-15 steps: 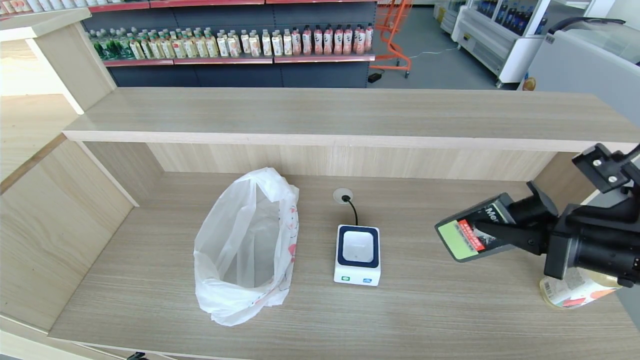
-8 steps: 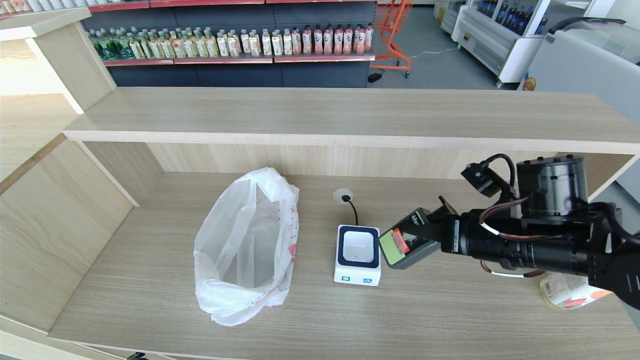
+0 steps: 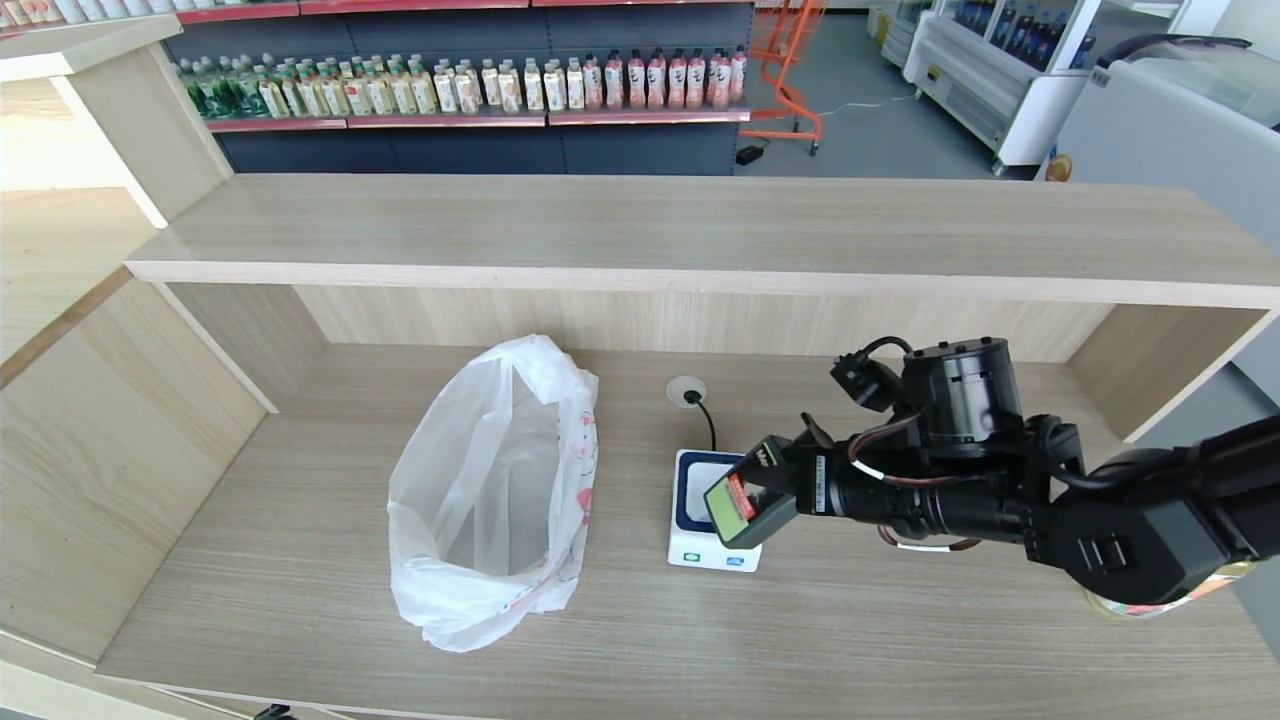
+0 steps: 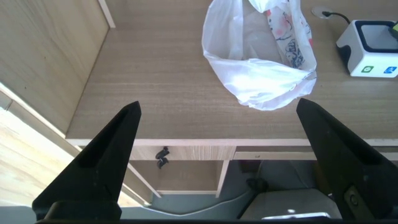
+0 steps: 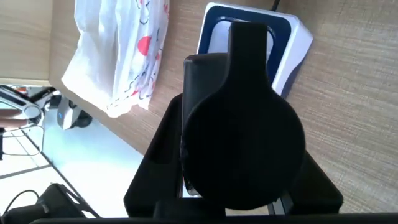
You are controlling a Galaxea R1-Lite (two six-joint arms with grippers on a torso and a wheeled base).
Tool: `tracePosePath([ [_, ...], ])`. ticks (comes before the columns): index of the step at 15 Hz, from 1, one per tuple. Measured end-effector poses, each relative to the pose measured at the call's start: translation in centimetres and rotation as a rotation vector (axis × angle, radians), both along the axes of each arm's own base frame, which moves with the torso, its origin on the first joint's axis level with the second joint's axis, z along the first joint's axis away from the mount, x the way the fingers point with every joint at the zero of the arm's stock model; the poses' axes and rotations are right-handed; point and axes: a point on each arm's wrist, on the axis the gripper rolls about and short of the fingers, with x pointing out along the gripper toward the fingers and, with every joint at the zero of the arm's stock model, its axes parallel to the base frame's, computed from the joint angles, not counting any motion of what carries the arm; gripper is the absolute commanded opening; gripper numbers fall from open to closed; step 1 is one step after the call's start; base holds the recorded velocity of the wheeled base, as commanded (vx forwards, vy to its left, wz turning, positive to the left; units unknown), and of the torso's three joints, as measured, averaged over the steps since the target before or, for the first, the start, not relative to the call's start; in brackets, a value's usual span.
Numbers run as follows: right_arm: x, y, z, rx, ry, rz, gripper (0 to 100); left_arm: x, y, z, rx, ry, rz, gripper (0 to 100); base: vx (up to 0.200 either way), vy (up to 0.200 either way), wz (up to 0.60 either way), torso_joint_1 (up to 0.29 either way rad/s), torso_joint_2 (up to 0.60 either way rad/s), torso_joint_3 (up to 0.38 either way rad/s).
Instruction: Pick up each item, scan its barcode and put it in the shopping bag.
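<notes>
My right gripper [image 3: 778,482] is shut on a small dark box [image 3: 742,500] with a green and red label. It holds the box just above the right part of the white barcode scanner [image 3: 700,505], label end toward the bag. In the right wrist view, a black finger [image 5: 249,50] lies over the box [image 5: 196,81], with the scanner [image 5: 292,43] beneath. The white plastic shopping bag [image 3: 495,490] stands open left of the scanner. My left gripper [image 4: 217,168] is open and hangs over the counter's front edge, short of the bag [image 4: 261,56].
A can [image 3: 1150,603] lies at the counter's right front, mostly hidden under my right arm. The scanner's cable [image 3: 705,420] runs to a hole at the back. Wooden walls bound the counter [image 3: 300,560] at left, right and back, with a raised shelf [image 3: 650,230] behind.
My right arm has swung left across the counter with the box in its grip, from the far right side to over the scanner. The bag and scanner stayed in place.
</notes>
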Motion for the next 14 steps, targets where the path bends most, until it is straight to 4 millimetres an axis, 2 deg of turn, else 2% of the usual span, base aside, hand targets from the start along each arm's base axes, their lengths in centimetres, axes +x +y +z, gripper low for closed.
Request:
tracePosePath([
  [7,1.7,2.4,-1.9,-0.033,0.008,0.002,0,0.0,0.0,0.0,0.000,0.000,0.000,100,0.000,0.000,0.00,0.000,0.00,0.000],
  [10,1.8,3.1,-1.8,-0.032,0.003,0.013,0,0.0,0.0,0.0,0.000,0.000,0.000,100,0.000,0.000,0.00,0.000,0.00,0.000],
  [12,1.4,2.9,-0.3,-0.011,-0.030,0.013,0,0.0,0.0,0.0,0.000,0.000,0.000,100,0.000,0.000,0.00,0.000,0.00,0.000],
  [14,0.2,2.3,3.0,0.035,-0.114,0.017,0,0.0,0.0,0.0,0.000,0.000,0.000,100,0.000,0.000,0.00,0.000,0.00,0.000],
])
